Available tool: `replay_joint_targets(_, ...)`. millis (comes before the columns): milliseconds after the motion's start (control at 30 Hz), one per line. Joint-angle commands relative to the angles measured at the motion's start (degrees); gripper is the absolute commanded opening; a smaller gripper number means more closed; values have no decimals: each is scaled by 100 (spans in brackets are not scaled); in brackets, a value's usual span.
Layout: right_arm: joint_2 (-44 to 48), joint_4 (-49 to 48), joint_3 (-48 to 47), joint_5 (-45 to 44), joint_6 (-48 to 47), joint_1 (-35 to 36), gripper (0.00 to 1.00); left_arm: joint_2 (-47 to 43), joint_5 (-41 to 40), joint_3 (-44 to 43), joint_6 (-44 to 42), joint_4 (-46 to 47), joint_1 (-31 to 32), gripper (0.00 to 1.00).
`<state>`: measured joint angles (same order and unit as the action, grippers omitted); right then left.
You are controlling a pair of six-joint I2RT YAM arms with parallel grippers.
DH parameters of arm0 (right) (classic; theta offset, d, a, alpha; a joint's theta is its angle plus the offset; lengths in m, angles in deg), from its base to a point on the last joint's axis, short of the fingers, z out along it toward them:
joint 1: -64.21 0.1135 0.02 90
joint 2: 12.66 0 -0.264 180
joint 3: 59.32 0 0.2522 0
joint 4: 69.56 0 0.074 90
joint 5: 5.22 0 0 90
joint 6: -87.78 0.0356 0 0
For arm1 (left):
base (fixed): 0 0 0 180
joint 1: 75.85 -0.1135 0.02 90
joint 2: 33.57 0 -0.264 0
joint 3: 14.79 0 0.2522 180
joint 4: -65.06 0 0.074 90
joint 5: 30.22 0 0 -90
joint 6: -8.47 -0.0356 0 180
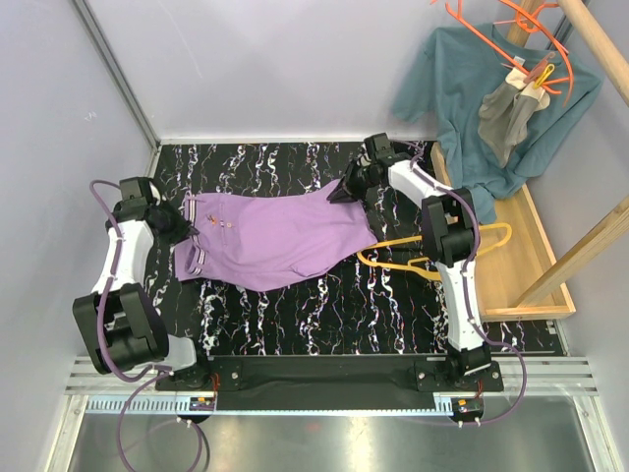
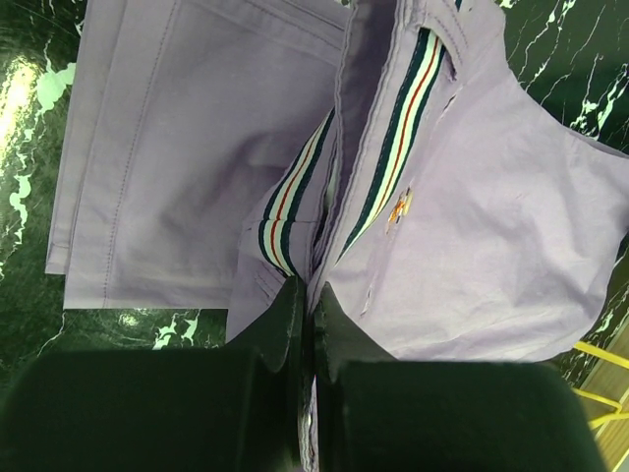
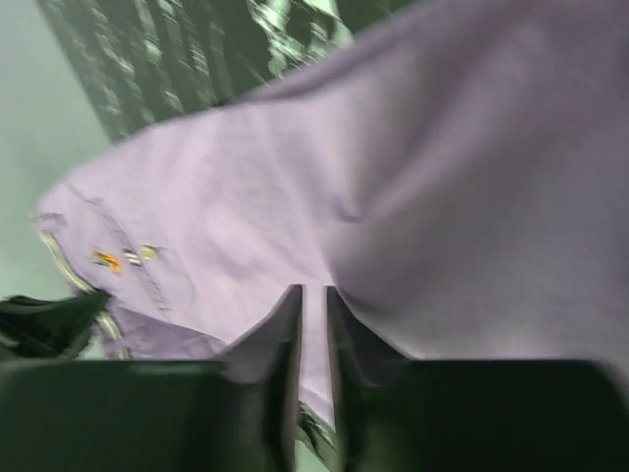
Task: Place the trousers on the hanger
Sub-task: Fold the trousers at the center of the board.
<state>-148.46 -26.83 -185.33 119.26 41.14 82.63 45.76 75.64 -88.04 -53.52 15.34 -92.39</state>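
Trousers (image 1: 285,231) are lying stretched on the table (image 1: 295,315), left gripper (image 2: 313,295) clamping shut on the waistband (image 2: 295,197), right gripper (image 3: 314,295) just opening at the opposite end, probably for lifting onto the hanger (image 1: 403,267) just beside.

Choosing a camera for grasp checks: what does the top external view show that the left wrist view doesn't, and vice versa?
Only top external: both arms, the right gripper at the far right corner of the lilac cloth trousers, a teal shirt on orange plastic hangers. Only left wrist: the left gripper, jaws seen shut on cloth beside the white-and-dark striped waistband with its red line. Both: the trousers, the thin yellow plastic hanger, the black marbled table.
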Motion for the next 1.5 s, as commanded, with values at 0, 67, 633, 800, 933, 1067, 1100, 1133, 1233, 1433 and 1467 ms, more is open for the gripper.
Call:
replay_joint_targets(0,107,106,159,165,-264,-48,26,-111,-110,-318,-103,99,-16,0)
replay_joint_targets(67,133,293,194,-124,-720,-57,38,-119,-117,-301,-85,134,-8,0)
replay_joint_targets(633,-60,1796,160,-2127,-1407,-664,17,1154,-206,-1064,-120,-270,263,0)
replay_joint_targets(800,247,1876,212,-2192,-1602,-681,33,1243,-338,-1232,-42,-332,564,0)
replay_joint_targets(933,590,1726,291,-1770,-1953,-681,71,1216,-531,-1224,-164,-437,555,0)
replay_joint_targets(1067,653,1777,221,-1427,-2305,-725,88,1252,-549,-1259,-217,-481,485,0)
replay_joint_targets(1100,609,1831,186,-1383,-2331,-734,88,1260,-540,-1276,-217,-464,493,0)
replay_joint_targets(1133,591,1857,203,-1383,-2331,-743,88,1278,-496,-1285,-217,-455,467,0)
replay_joint_targets(1233,600,1700,422,-1059,-2305,-752,86,1374,-557,-1390,-278,-543,450,0)
replay_joint_targets(1433,731,1454,1046,-697,-2173,-752,75,1717,-1154,-1373,-288,-964,151,27)
replay_joint_targets(1467,827,1410,1143,-697,-2165,-752,75,1796,-1312,-1347,-261,-1069,116,40)
